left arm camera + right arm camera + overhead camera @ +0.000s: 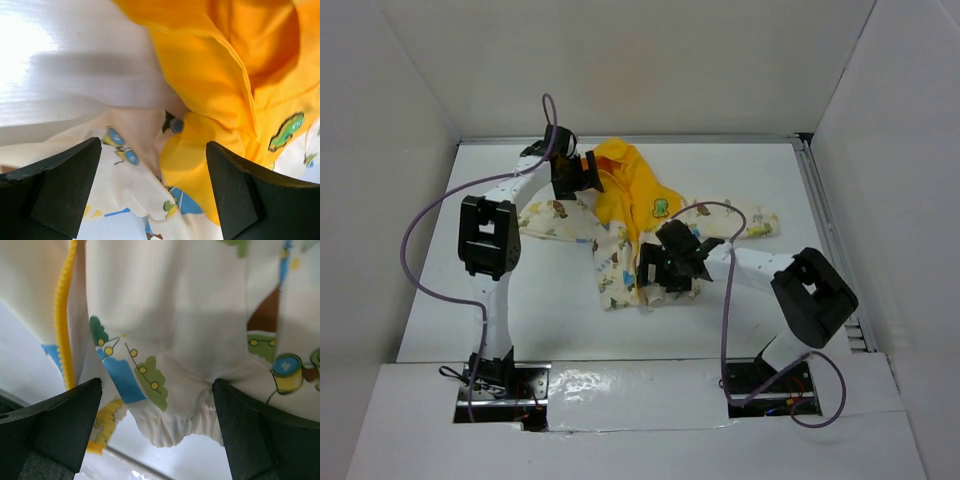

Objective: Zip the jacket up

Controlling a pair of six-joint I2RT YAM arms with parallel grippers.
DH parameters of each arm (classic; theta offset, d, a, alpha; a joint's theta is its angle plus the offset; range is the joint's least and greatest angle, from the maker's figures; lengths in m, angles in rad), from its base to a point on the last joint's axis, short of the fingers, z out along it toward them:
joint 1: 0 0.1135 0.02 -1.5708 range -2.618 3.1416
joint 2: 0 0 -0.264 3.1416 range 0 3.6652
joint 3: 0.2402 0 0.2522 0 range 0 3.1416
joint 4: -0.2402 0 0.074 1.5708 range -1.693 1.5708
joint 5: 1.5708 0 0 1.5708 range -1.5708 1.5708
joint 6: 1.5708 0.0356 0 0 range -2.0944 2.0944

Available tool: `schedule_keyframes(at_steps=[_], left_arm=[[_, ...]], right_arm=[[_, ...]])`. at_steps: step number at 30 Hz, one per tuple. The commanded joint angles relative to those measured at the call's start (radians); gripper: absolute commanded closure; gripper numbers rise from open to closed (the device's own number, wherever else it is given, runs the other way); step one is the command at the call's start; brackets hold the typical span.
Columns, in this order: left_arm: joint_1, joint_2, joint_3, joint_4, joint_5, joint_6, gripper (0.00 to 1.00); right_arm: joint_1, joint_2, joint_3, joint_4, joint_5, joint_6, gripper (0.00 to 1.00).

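Observation:
The jacket (620, 205) lies spread in the middle of the table, yellow-orange hood at the back, green patch (662, 208) on the chest, printed cream sleeves out to both sides. My left gripper (594, 174) is open at the hood's left side. In the left wrist view it (152, 192) hangs over cream and yellow fabric (200, 80) without closing on it. My right gripper (652, 276) is open over the bottom hem. In the right wrist view it (157, 432) straddles the gathered hem (175, 425), with the yellow zipper teeth (62, 325) at the left.
White enclosure walls stand at the back and on both sides. A metal rail (825, 230) runs along the table's right edge. Purple cables (420, 225) loop off both arms. Bare white table (550, 310) lies in front of the jacket.

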Motion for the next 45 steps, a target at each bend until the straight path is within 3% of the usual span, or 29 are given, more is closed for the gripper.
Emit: schedule_keyframes(at_steps=[1, 5, 10, 13, 22, 24, 26, 27, 28, 31, 35, 37, 41, 44, 45], left_arm=[[0.005, -0.099, -0.028, -0.008, -0.021, 0.035, 0.01], [0.005, -0.217, -0.246, 0.014, -0.027, -0.019, 0.01], [0.003, -0.450, -0.521, 0.090, 0.006, -0.103, 0.01], [-0.002, -0.587, -0.718, 0.126, 0.039, -0.129, 0.01], [-0.017, -0.928, -1.035, 0.222, 0.160, -0.145, 0.01], [-0.017, -0.951, -1.050, 0.227, 0.175, -0.140, 0.01], [-0.026, -0.952, -1.054, 0.228, 0.178, -0.140, 0.01], [-0.028, -0.951, -1.057, 0.233, 0.186, -0.136, 0.01], [-0.035, -0.946, -1.057, 0.238, 0.203, -0.136, 0.01], [-0.064, -0.932, -1.054, 0.252, 0.220, -0.131, 0.01], [-0.136, -0.909, -1.031, 0.248, 0.235, -0.126, 0.01], [-0.182, -0.900, -1.037, 0.281, 0.273, -0.117, 0.01], [-0.264, -0.866, -1.054, 0.328, 0.345, -0.128, 0.01], [-0.348, -0.813, -1.018, 0.334, 0.323, -0.149, 0.01], [-0.386, -0.776, -1.002, 0.327, 0.283, -0.159, 0.01]], right_arm=[[0.078, -0.069, -0.068, -0.063, 0.074, 0.112, 0.01], [0.095, -0.161, -0.059, -0.123, 0.197, 0.155, 0.03], [0.172, -0.167, 0.038, -0.232, 0.367, 0.089, 0.05], [0.224, -0.167, 0.055, -0.232, 0.384, 0.039, 0.06], [0.256, -0.032, 0.087, -0.231, 0.373, 0.002, 0.14], [0.262, -0.009, 0.099, -0.232, 0.387, 0.002, 0.16], [0.264, 0.000, 0.109, -0.228, 0.407, 0.003, 0.34], [0.264, 0.000, 0.109, -0.221, 0.416, 0.009, 0.47], [0.264, -0.003, 0.107, -0.217, 0.422, 0.017, 0.69], [0.261, -0.031, 0.093, -0.212, 0.449, 0.041, 0.77], [0.253, -0.153, 0.025, -0.176, 0.455, 0.066, 0.80], [0.238, -0.202, -0.038, -0.128, 0.415, 0.063, 0.87], [0.163, -0.311, -0.160, 0.005, 0.285, 0.034, 0.91], [0.141, -0.299, -0.186, 0.030, 0.183, 0.008, 0.92], [0.147, -0.289, -0.186, 0.035, 0.173, -0.003, 0.97]])
